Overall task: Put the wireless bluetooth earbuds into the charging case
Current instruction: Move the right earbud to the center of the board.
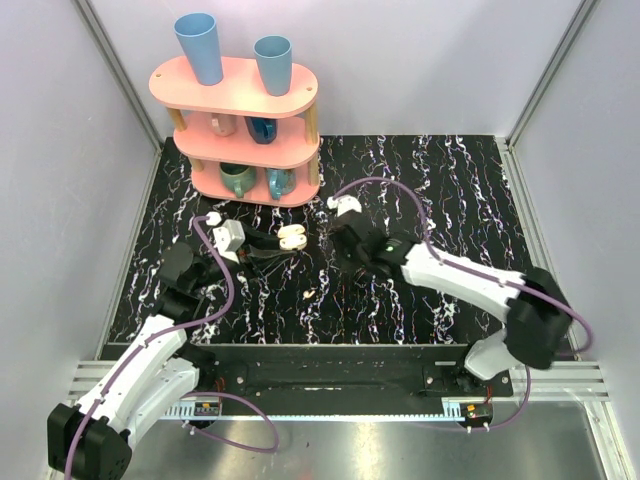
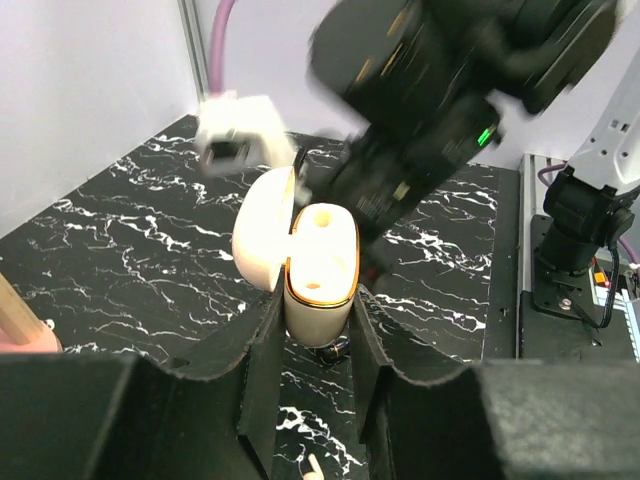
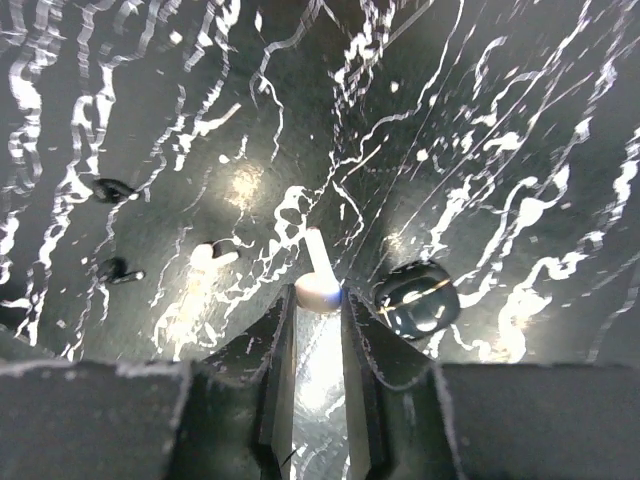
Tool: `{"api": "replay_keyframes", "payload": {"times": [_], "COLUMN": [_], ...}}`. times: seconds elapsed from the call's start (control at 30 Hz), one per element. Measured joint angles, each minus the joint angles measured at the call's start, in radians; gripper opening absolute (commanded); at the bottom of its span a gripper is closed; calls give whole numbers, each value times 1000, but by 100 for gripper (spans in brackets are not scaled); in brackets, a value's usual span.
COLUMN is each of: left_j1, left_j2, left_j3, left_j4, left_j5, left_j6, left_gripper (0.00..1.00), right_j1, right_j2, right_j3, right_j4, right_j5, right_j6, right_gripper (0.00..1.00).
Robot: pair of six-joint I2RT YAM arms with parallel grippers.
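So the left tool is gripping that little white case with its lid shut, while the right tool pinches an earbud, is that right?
Not quite: the lid is open, as the left wrist view shows. The left tool does grip the case, and the right tool pinches an earbud.

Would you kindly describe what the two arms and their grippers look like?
The left arm and right arm have white shells with black joints. A purple cable runs along each. The right arm carries a small green light. The left gripper and right gripper have black, wedge-shaped fingers, with a white camera block at each wrist.
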Motion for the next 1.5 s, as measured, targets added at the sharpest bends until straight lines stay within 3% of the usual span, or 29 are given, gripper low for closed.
{"api": "replay_keyframes", "payload": {"times": [0.23, 0.37, 0.63, 1.03, 1.5], "left_j1": [0, 0, 1, 1, 1], "left_j2": [19, 47, 89, 11, 13], "left_j3": [24, 47, 75, 76, 76], "left_j4": [-79, -107, -153, -222, -245], "left_j5": [-9, -8, -6, -138, -158], "left_j6": [33, 50, 60, 83, 84], "left_gripper": [0, 0, 0, 0, 0], "right_j1": [-40, -49, -49, -49, -161], "right_j2": [-296, -341, -331, -142, -23], "right_j3": [22, 114, 216, -74, -57], "right_j4": [-126, -237, -357, -355, -354], "right_j5": [-56, -104, -168, -265, -278], "right_j6": [-183, -263, -373, -328, -303], "right_gripper": [11, 11, 13, 15, 15]}}
